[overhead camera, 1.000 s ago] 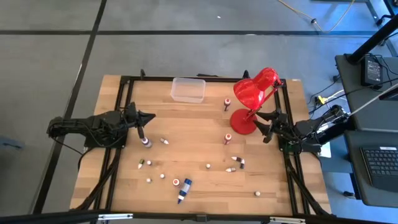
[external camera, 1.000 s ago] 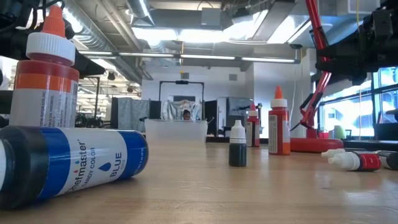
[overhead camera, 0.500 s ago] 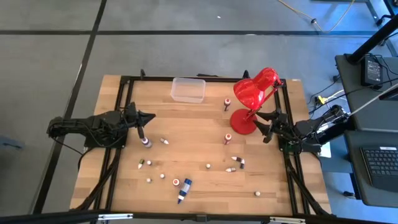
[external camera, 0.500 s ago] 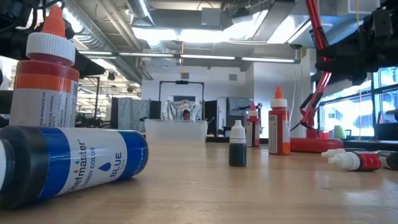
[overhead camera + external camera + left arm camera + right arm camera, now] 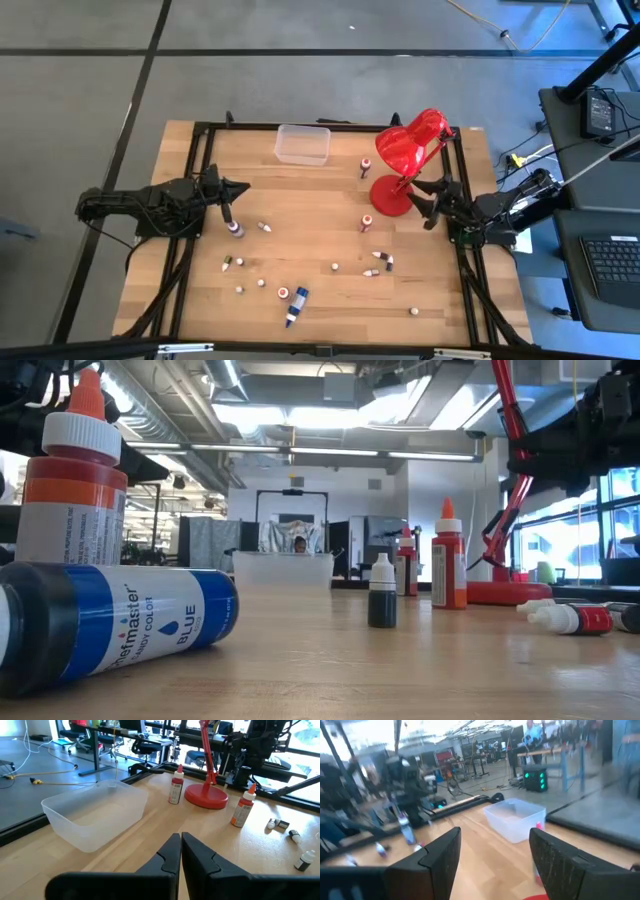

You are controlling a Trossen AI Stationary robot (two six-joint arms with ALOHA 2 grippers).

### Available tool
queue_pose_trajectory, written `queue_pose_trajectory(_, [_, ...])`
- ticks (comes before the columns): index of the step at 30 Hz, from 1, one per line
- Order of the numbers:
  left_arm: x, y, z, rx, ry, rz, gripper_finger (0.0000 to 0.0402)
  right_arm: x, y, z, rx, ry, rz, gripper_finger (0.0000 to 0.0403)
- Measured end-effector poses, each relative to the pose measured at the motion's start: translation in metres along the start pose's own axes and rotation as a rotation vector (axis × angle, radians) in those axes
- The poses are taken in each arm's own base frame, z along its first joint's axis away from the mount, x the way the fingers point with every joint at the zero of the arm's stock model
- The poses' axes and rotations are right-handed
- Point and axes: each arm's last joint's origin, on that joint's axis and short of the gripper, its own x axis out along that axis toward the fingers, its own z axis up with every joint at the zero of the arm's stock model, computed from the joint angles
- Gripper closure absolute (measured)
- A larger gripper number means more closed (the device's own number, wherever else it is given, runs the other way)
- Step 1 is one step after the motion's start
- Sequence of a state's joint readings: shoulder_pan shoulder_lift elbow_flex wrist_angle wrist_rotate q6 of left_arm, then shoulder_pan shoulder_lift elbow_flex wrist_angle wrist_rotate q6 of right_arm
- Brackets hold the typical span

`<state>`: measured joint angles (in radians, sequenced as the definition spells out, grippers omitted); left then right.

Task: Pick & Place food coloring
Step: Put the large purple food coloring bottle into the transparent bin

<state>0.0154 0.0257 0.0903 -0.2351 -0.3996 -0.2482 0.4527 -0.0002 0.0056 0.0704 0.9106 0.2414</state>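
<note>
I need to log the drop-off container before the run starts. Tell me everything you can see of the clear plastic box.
The clear plastic box is a shallow, rectangular tub of translucent, slightly frosted plastic with rounded corners and a rolled rim. It has no lid and looks empty. It sits upright and flat on the wooden table, near the far edge, left of the red lamp. Nothing touches it; neither gripper is near it.

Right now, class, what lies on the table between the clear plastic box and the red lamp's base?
One upright red food coloring bottle stands between the clear plastic box and the lamp base; the high view and left wrist view both show it.
</note>
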Motion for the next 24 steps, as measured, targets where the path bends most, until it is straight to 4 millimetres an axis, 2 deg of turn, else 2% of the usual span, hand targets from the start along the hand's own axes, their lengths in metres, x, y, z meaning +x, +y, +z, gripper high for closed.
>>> queue_pose_trajectory(5, [0.0,0.0,0.0001,0.0,-0.001,0.002,0.0389,0.0,0.0005,-0.0001,0.197,0.005,0.015,0.0166])
queue_pose_trajectory(13, [0.0,0.0,0.0001,-0.001,-0.002,0.001,0.0392,0.0,0.0004,-0.0001,0.196,0.005,0.014,0.0166])
queue_pose_trajectory(18, [0.0,0.0,0.0002,-0.001,-0.002,0.0,0.0389,0.0,0.0003,-0.0002,0.092,0.005,0.012,0.0166])
queue_pose_trajectory(24, [0.0,0.0002,0.0002,-0.001,-0.004,0.009,0.0393,0.0,0.0,-0.0002,0.09,0.002,0.001,0.0166])
